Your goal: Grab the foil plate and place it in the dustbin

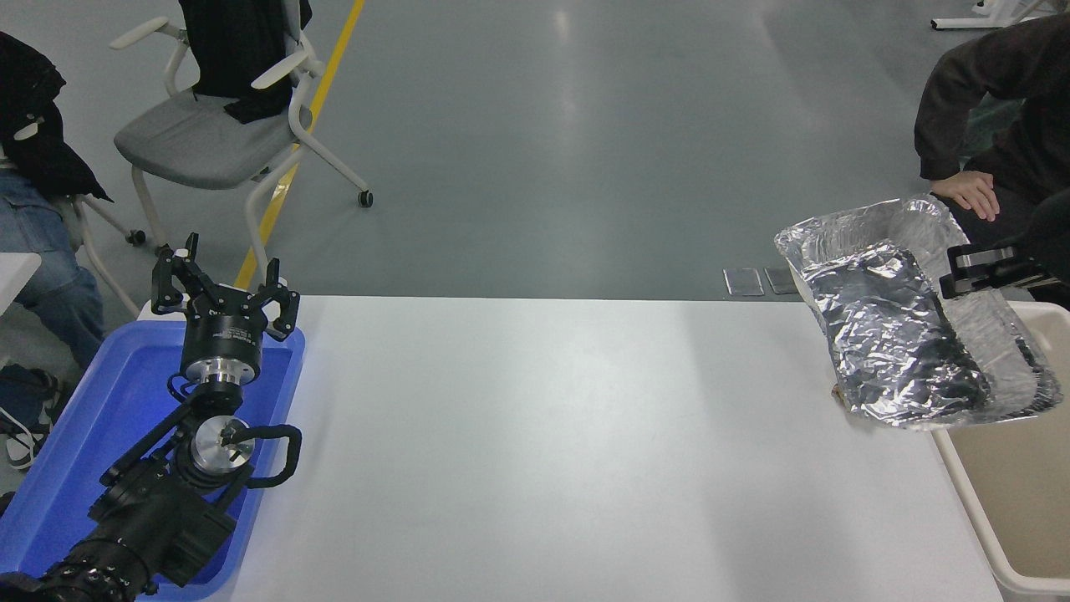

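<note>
The foil plate, shiny crinkled silver, hangs tilted in the air above the table's right end and the near rim of the dustbin, a cream-beige bin beside the table's right edge. My right gripper comes in from the right edge and is shut on the plate's far rim. My left gripper is parked at the lower left over a blue tray, fingers spread open and empty. The brown paper ball is almost wholly hidden behind the plate.
A blue tray lies at the table's left end under the left arm. A person sits at the far right, hand on knee, close behind the lifted plate. A chair stands beyond the far left.
</note>
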Available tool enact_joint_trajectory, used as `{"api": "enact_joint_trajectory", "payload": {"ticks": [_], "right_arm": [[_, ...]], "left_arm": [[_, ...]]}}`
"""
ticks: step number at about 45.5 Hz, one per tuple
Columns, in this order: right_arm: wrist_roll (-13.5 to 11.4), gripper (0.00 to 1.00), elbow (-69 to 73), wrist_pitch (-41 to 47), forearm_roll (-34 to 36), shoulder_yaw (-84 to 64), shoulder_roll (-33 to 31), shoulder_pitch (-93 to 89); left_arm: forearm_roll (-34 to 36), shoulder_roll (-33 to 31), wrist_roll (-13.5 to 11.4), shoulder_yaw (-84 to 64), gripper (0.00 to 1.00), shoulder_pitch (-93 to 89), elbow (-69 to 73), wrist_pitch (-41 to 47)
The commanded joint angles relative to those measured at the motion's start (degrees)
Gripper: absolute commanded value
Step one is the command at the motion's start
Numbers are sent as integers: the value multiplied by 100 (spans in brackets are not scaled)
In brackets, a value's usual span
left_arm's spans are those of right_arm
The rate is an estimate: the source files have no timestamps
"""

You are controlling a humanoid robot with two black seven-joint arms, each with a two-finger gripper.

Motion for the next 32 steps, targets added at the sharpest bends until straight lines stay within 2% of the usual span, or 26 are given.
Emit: {"api": "enact_joint_trajectory", "payload": {"ticks": [1,12,19,28,32], "right_arm": [[-14,0,-311,164,-86,-537,-110,159],[21,0,-1874,112,-1052,-442,-874,-938],[30,0,-3140,-20,-1378,612,-1306,-2519],[30,0,-4573,-1231,-1387,2036,-1253,-5226],[21,0,-5074,-1978,-1379,2379,-1008,-6254]], "left_arm": [[0,-7,0,0,99,3,0,0],[0,-7,-9,0,99,-6,0,0],[0,-7,-9,0,99,-6,0,0],[0,-7,-9,0,99,-6,0,0],[0,-7,-9,0,99,-6,0,0]]}}
